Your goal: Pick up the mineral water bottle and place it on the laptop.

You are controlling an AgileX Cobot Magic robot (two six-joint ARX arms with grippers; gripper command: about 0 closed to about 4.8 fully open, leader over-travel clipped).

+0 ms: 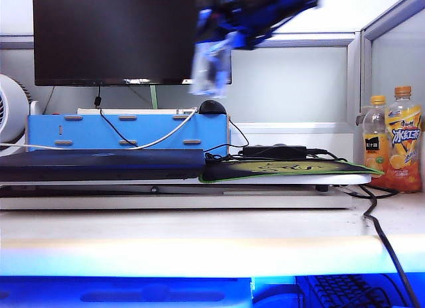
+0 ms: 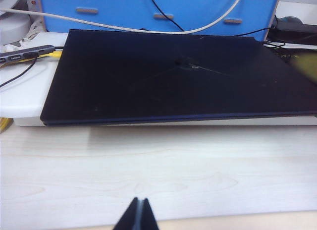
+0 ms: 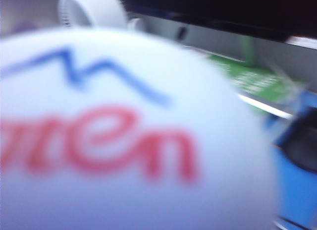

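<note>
The right tool (image 1: 219, 46) grips the water bottle (image 1: 211, 69) by its top and carries it high above the laptop (image 1: 99, 164) – clear of cables – while the left tool (image 2: 138, 215), closed, waits low over the worktop (image 2: 148, 175).

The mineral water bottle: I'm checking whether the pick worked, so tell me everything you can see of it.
The mineral water bottle is a clear plastic bottle, blurred, hanging in the air in front of the monitor, above the right end of the laptop and touching nothing below. The right gripper holds its top. In the right wrist view its white cap fills the frame, printed with a blue zigzag and red letters.
</note>
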